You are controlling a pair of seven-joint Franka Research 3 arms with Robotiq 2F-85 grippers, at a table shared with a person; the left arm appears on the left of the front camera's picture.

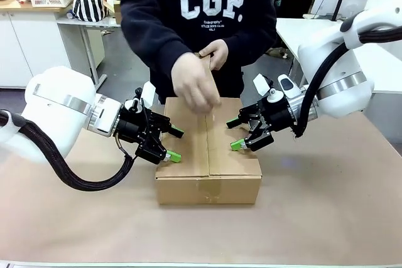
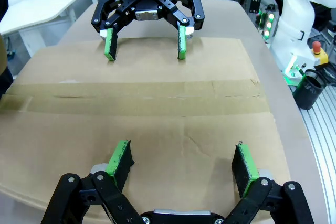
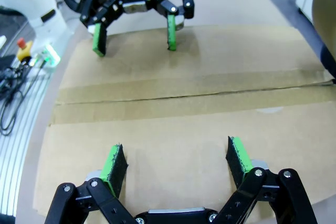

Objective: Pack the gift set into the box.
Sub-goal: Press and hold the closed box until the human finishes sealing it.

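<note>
Front view shows the box [image 1: 208, 155] lying on the brown-covered table [image 1: 326, 205] between the two arms, its two top flaps folded down and meeting along a centre seam. The gift set cannot be seen with the flaps shut; judged from that, it is probably inside already, though nothing proves it. The person's hand [image 1: 196, 86] moves above the far end of the seam, the other hand [image 1: 215, 53] held just behind it. The left gripper [image 1: 171, 144] hangs at the box's left edge with its fingers spread wide and nothing between them; the right gripper [image 1: 239, 135] hangs over the right flap, likewise spread wide and empty. Left wrist view looks across the closed top: green pads [image 2: 119, 159] in the foreground just above the near flap, the seam running crosswise in the middle, and the other arm's gripper poised over the far flap.

The step in hand looks like holding the flaps shut for sealing. To do it well, each gripper should come straight down onto its own flap near the seam, pads flat, pressing lightly enough that the cardboard does not buckle. Both should stay clear of the person's hand and leave the seam line itself free, so tape could run along it unbroken
</note>
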